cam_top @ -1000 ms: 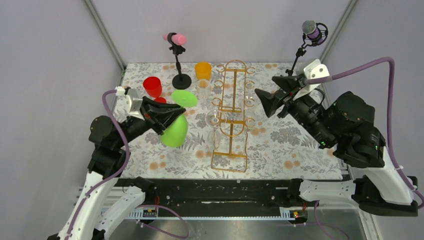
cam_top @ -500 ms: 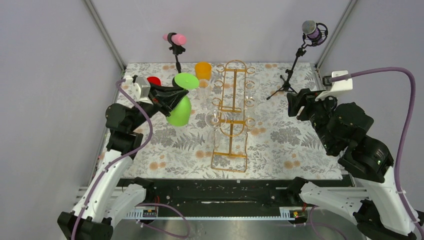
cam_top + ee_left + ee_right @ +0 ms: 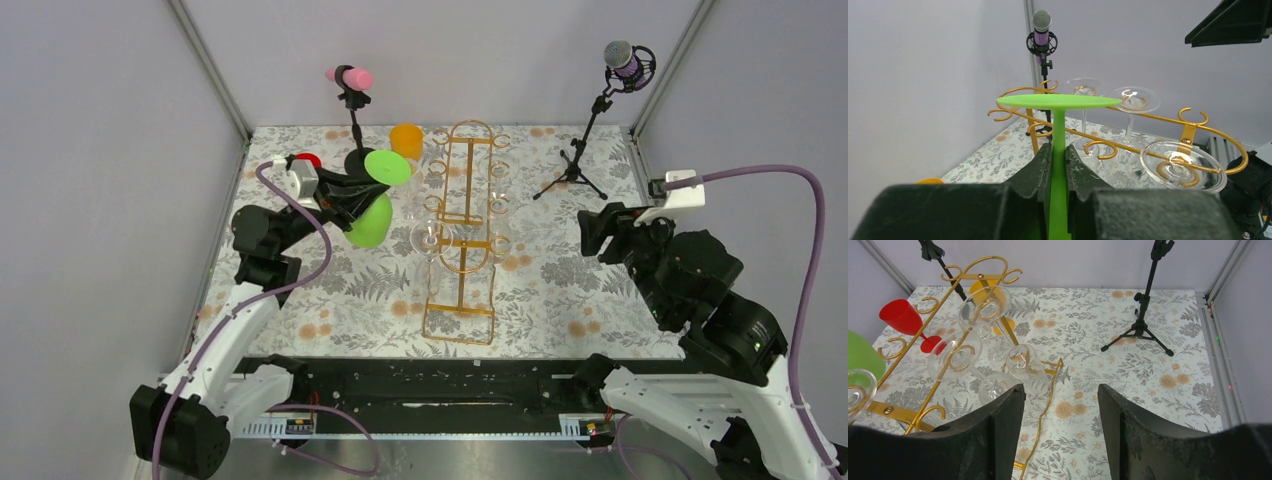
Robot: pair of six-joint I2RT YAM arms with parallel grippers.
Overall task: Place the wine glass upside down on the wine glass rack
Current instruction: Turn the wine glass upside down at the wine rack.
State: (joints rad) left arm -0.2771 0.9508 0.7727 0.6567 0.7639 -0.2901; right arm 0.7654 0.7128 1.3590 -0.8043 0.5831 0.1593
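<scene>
My left gripper [image 3: 350, 196] is shut on the stem of a green wine glass [image 3: 371, 220], which it holds foot up and bowl down above the table, just left of the gold wine glass rack [image 3: 461, 285]. In the left wrist view the green stem [image 3: 1058, 165] is pinched between the jaws and the flat foot [image 3: 1059, 102] sits level with the rack's [image 3: 1188, 135] hooks. Clear glasses [image 3: 1180, 165] hang upside down on the rack. My right gripper [image 3: 600, 225] hovers open and empty to the right of the rack [image 3: 894, 413].
A red wine glass [image 3: 903, 317] and an orange glass [image 3: 406, 140] stand behind and left of the rack. Two microphone stands [image 3: 355, 110] [image 3: 590, 120] stand at the back of the floral table [image 3: 600, 300]. Grey walls close in both sides.
My left arm has carried the green wine glass back and to the right, closer to the rack. The right arm has pulled away from the rack toward the right edge.
</scene>
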